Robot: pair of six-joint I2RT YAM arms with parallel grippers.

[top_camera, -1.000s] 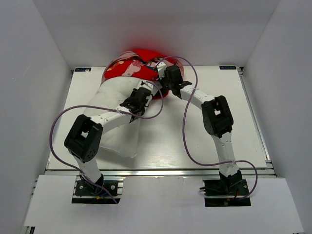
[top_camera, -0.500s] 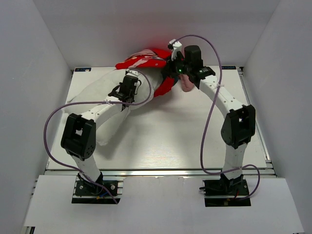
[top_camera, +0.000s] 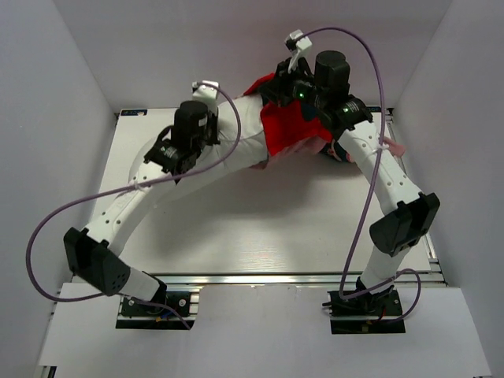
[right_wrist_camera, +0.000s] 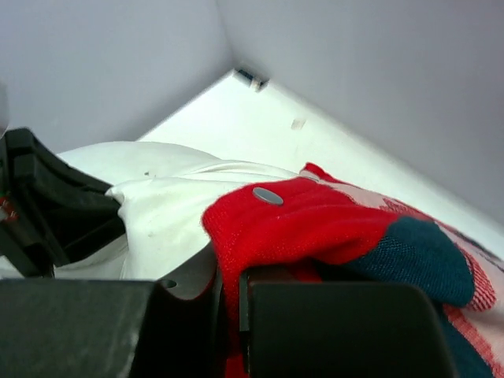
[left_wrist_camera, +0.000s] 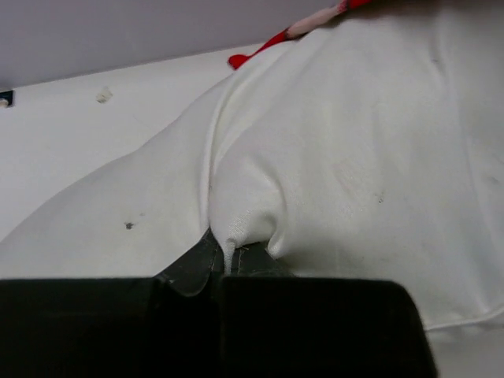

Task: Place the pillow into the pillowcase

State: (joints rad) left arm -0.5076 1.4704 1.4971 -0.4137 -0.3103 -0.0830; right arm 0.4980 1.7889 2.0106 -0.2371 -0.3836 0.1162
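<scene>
White table (top_camera: 236,236); left gripper (left_wrist_camera: 228,253) pinching pillow (left_wrist_camera: 354,157), right gripper (right_wrist_camera: 231,287) clamped on pillowcase (right_wrist_camera: 315,228), seemingly lifted.

From above, the left arm (top_camera: 126,206) hides much of the pillow (top_camera: 248,135), the right arm (top_camera: 386,169) part of the pillowcase (top_camera: 283,130).

One white pillow (left_wrist_camera: 354,157), one red pillowcase (right_wrist_camera: 315,220), one table (top_camera: 276,228), two robot arms (top_camera: 126,206) (top_camera: 390,177).

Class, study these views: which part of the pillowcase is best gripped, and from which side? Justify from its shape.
Probably the red folded rim of the pillowcase, where it drapes over the pillow, approached edge-on from the pillowcase's side. The rim bunches into a thin ridge that fingers can pinch; the right gripper is shut on it there.
</scene>
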